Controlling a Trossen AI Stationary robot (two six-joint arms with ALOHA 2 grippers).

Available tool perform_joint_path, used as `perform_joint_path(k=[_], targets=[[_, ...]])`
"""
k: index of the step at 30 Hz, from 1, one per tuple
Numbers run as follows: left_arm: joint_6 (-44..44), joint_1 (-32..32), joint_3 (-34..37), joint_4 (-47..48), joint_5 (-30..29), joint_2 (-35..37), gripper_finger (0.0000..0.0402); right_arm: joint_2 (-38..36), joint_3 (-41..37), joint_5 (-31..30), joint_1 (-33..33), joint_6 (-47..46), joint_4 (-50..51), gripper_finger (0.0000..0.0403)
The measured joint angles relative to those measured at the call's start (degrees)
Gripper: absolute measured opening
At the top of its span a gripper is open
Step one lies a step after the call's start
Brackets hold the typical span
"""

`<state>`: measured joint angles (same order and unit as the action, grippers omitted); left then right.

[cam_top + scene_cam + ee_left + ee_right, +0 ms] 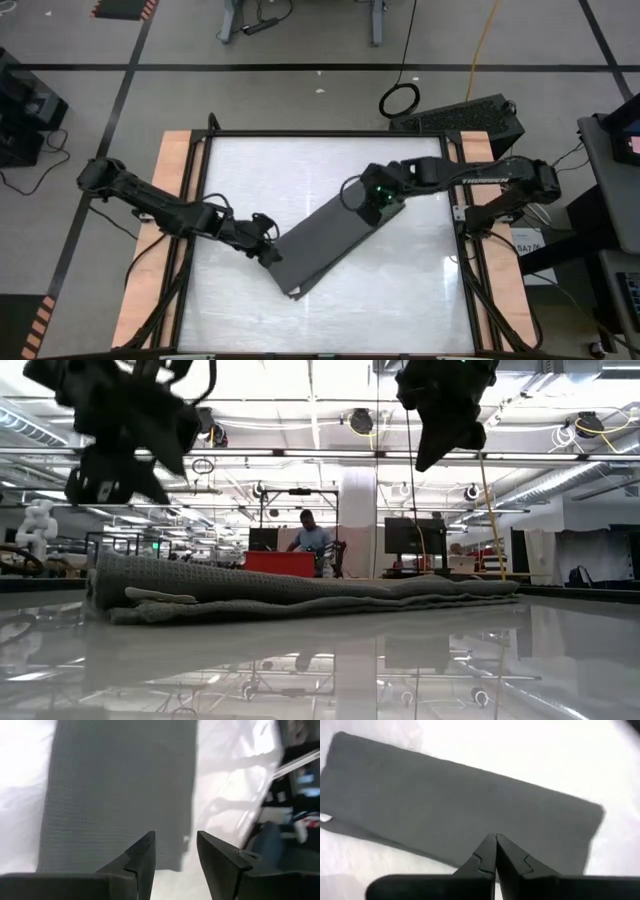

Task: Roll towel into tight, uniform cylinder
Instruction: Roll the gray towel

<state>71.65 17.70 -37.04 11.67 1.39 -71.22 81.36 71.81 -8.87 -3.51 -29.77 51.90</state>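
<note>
I see the towel (330, 240) lying folded into a long flat strip, set diagonally across the middle of the glossy white worktop (400, 290); it is not rolled. Its small white tag (325, 818) shows at one end in the right wrist view. From the low view the towel (300, 596) is a flat stack of layers, a little thicker at the end nearer the left arm.

My left hand (268, 252) sits at the strip's lower-left end, its fingers (142, 857) narrowly parted with nothing between them, raised above the cloth. My right hand (380, 207) is over the upper-right end, fingers (487, 855) pressed together, empty, also lifted clear in the low view.

I cannot make out how many layers the fold has. Beyond the worktop a person (312, 540) stands far back in the room.
</note>
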Motion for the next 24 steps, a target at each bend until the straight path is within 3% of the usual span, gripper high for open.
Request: perform_joint_path(k=[9, 13, 16, 24], targets=[[-1.1, 2.0, 0.9, -0.1, 2.1, -12.6, 0.0148, -0.3, 0.0, 7.1, -2.9, 8.4, 0.7, 0.0], [1.5, 0.9, 0.4, -3.0, 5.8, -13.2, 0.0148, -0.2, -0.1, 7.6, -3.5, 12.6, 4.7, 0.0], [3.0, 0.6, -2.4, 1.7, 7.0, -11.2, 0.0148, -0.2, -2.0, 7.6, -4.9, 14.4, 4.0, 0.0], [-0.2, -0.1, -15.7, 15.2, 0.0, -9.2, 0.0148, 0.4, -17.7, 17.9, -9.9, 11.0, -20.5, 0.0]])
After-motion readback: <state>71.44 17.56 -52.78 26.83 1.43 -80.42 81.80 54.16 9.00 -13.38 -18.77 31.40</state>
